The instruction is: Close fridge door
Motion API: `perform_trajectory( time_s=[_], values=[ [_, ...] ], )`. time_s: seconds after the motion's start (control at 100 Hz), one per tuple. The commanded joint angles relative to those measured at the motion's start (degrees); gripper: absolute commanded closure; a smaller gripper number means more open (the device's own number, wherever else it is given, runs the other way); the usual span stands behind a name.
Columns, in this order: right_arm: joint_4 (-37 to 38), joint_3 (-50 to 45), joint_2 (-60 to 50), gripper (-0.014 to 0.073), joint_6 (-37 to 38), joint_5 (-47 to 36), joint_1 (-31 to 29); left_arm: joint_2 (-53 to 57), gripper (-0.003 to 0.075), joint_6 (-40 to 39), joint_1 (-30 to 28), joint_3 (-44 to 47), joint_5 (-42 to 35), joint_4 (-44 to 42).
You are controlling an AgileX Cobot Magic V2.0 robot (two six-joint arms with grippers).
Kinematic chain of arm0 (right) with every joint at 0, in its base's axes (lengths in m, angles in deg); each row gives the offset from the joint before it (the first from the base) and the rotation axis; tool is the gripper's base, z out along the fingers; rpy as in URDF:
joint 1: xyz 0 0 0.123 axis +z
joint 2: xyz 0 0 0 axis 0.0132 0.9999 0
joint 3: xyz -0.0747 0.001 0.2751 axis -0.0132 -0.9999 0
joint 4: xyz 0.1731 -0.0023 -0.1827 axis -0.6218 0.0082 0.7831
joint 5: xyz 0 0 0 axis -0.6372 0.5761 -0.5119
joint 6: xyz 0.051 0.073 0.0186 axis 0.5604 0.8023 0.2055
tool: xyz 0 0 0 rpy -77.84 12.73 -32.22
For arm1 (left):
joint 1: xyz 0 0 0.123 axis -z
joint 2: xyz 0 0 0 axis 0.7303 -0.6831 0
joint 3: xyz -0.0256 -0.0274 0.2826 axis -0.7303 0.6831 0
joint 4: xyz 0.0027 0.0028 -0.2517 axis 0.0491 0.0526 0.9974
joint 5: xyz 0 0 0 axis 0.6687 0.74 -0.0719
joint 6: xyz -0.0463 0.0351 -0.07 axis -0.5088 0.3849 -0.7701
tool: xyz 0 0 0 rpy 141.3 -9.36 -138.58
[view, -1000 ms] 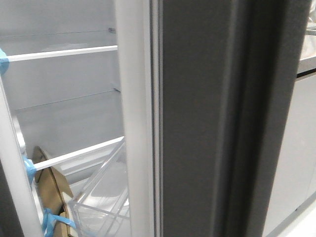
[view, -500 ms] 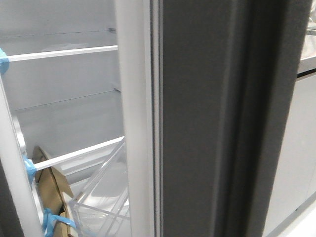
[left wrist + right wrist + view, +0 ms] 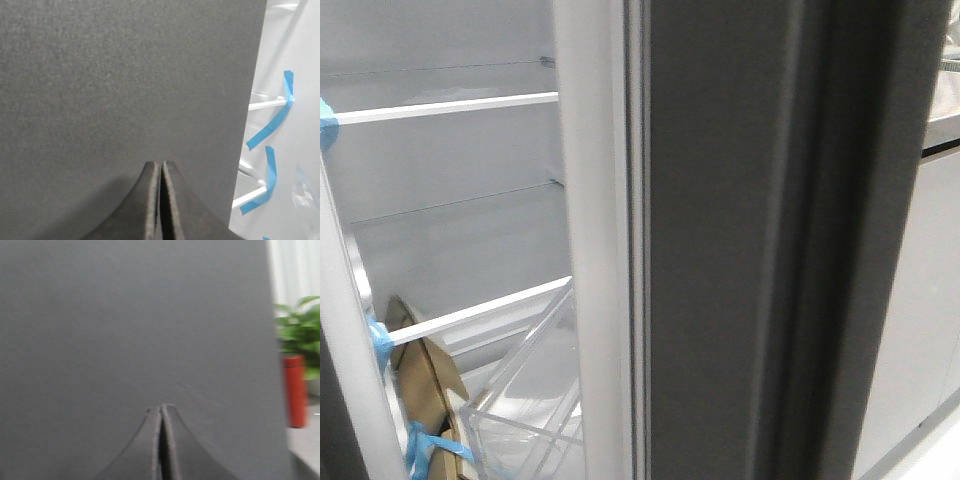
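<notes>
Front cam: we're right up against the tall matte dark-grey fridge door panel [image 3: 720, 250], edge-on and still open, filling the middle and right of the view. Its white inner lining [image 3: 590, 230] runs down just left of the dark face. Beyond that we see into the white fridge interior w/ white-edged shelves [image 3: 450, 106], a clear plastic bin [image 3: 525, 400] low down, a brown cardboard piece [image 3: 420, 385] and bits of blue tape [image 3: 380, 340]. Pale grey glossy cabinet door [image 3: 920, 330] sits at far right.

Vs the earlier frames, basically nothing differs: door edge, shelves, bin and cardboard all sit in the same spots. Any shift is too slight to call.

Left wrist cam: our left black pincer [image 3: 160, 172] has both fingers pressed together, nothing between them, tips right at the dark-grey door face [image 3: 125, 85]. We can't tell for sure if they touch it. Past the door edge there's white lining w/ blue tape strips [image 3: 272, 125].

Right wrist cam: same deal, right black pincer [image 3: 161, 415] fully closed and empty, tips up against a dark-grey panel [image 3: 135, 325]. A green plant [image 3: 300, 325] behind a red cylinder [image 3: 295, 390] shows beside the panel's edge, blurry.
</notes>
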Motion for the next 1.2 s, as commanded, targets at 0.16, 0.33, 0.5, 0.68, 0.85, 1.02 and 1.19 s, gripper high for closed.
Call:
perform_trajectory(
  time_s=[0.16, 0.33, 0.5, 0.68, 0.85, 1.02, 1.19],
  values=[
    [-0.05, 9.63, 7.45, 0.067, 0.29, 0.08, 8.52, -1.09, 0.0741, -0.2, 0.27, 1.6, -4.4, 0.09],
    [-0.05, 10.26, 10.71, 0.067, -0.07, -0.04, 9.86, -1.09, 0.0741, -0.2, 0.27, 1.6, -4.4, 0.09],
    [-0.05, 10.26, 13.67, 0.067, -0.07, -0.66, 9.86, -1.09, 0.0741, -0.2, 0.27, 1.6, -4.4, 0.09],
    [-0.14, 10.26, 15.49, 0.067, -0.07, -1.96, 9.86, -1.09, 0.0741, -0.2, 0.27, 1.6, -4.4, 0.09],
    [-0.14, 10.26, 17.14, 0.067, -0.07, -3.15, 9.95, -1.09, 0.0741, -0.2, 0.27, 1.6, -4.4, 0.09],
    [-0.17, 10.26, 20.02, 0.067, -0.07, -7.46, 11.67, -1.09, 0.0741, -0.2, 0.27, 1.6, -4.4, 0.09],
    [-0.17, 10.26, 23.59, 0.067, -0.07, -11.95, 13.88, -1.09, 0.0741, -0.2, 0.27, 1.6, -4.4, 0.09]
  ],
)
